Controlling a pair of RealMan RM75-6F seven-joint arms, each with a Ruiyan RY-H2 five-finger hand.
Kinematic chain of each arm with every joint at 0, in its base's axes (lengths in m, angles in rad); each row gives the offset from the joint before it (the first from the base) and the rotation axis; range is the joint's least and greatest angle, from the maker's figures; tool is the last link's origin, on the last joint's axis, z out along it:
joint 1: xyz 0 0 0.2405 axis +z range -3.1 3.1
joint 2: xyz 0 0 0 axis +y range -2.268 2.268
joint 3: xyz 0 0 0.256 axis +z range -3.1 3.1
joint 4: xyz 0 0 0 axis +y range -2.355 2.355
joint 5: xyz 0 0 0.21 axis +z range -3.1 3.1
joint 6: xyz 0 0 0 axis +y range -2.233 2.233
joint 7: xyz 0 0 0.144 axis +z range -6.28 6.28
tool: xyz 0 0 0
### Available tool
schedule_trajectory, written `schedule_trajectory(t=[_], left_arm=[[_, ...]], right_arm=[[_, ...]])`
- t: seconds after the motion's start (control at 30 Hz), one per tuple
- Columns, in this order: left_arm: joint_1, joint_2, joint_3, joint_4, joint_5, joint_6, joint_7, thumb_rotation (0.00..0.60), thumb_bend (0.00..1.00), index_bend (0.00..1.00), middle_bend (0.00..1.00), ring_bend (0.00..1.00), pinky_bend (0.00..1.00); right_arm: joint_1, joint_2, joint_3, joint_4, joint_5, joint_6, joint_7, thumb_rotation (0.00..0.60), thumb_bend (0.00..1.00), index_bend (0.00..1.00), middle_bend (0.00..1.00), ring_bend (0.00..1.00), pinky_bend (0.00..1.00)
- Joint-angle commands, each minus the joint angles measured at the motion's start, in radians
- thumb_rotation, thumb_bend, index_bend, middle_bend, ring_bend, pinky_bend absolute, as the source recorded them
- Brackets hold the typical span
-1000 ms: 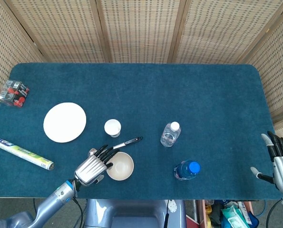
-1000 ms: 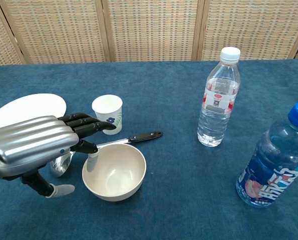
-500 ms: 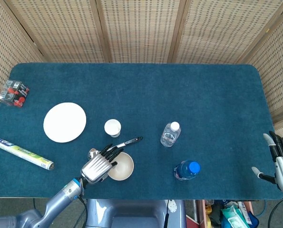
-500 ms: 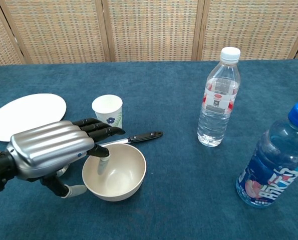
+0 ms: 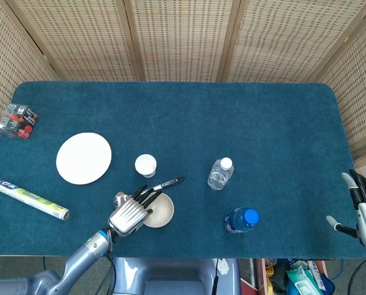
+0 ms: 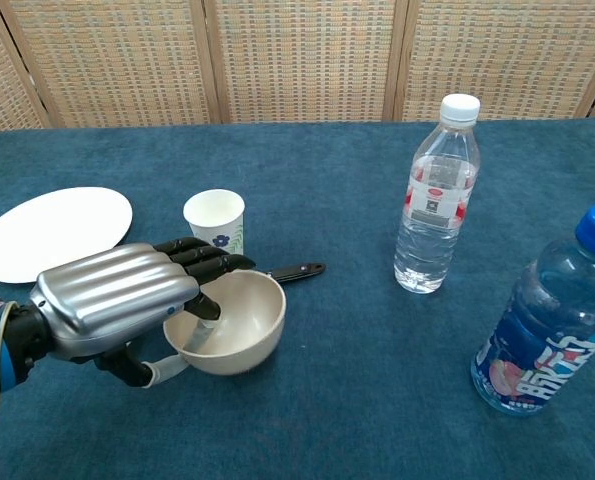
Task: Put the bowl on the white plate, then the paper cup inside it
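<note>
From the head view, your left hand [image 5: 128, 213] sits at the near edge of the blue cloth-covered counter [image 5: 232, 117], its fingers [image 5: 147, 194] reaching over the rim of the small cream bowl [image 5: 159, 211] and clamped on it. The round white plate [image 5: 83, 158] lies well apart to the left, bare. The white paper cup [image 5: 146, 165] stands upright between plate and bowl, just beyond your hand. A black-handled metal spoon [image 5: 168, 182] lies just beyond the bowl. Further right you have a clear water bottle with a white cap [image 5: 220, 173] and a blue-capped bottle [image 5: 241, 220]. A rolled white tube [image 5: 29, 198] lies at the left edge, a small red and black box [image 5: 16, 120] at the far left corner. Your right hand [image 5: 364, 209] hangs off the counter's right edge, fingers apart, holding nothing.

From the chest view, your left hand [image 6: 112, 303] pinches the cream bowl's [image 6: 242, 325] near wall, dark fingers [image 6: 205, 258] over the rim and one light fingertip inside. The bowl is tilted, its right side higher than its left. The paper cup [image 6: 215, 227] stands just behind your fingers, apart from them, and the white plate [image 6: 47, 232] lies to the left. The spoon's black handle [image 6: 295, 270] shows behind the bowl. Both bottles [image 6: 436, 195] [image 6: 552, 315] stand upright to the right.
</note>
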Motion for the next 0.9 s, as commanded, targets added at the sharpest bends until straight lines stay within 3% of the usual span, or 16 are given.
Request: schedule_trajectory(t=[0.03, 0.47, 0.6, 0.9], left_arm=[[0.001, 0.0, 0.004, 0.003, -0.002, 0.006, -0.001, 0.6, 0.45, 0.64, 0.0, 0.0, 0.0], [0.001, 0.042, 0.015, -0.03, 0.04, 0.061, -0.04, 0.6, 0.46, 0.65, 0.0, 0.0, 0.0], [0.008, 0.095, 0.01, -0.08, 0.071, 0.106, -0.054, 0.6, 0.46, 0.65, 0.0, 0.0, 0.0], [0.031, 0.316, -0.029, -0.19, 0.064, 0.176, -0.155, 0.6, 0.46, 0.65, 0.0, 0.0, 0.0]], right_arm=[[0.0, 0.0, -0.001, 0.0, -0.002, 0.001, 0.001, 0.6, 0.14, 0.01, 0.0, 0.0, 0.0], [0.0, 0.001, -0.001, -0.001, -0.001, 0.0, 0.004, 0.6, 0.14, 0.01, 0.0, 0.0, 0.0], [0.0, 0.002, -0.001, -0.001, -0.001, -0.001, 0.005, 0.6, 0.14, 0.01, 0.0, 0.0, 0.0], [-0.001, 0.001, -0.003, -0.004, -0.006, 0.002, -0.004, 0.6, 0.14, 0.01, 0.0, 0.0, 0.0]])
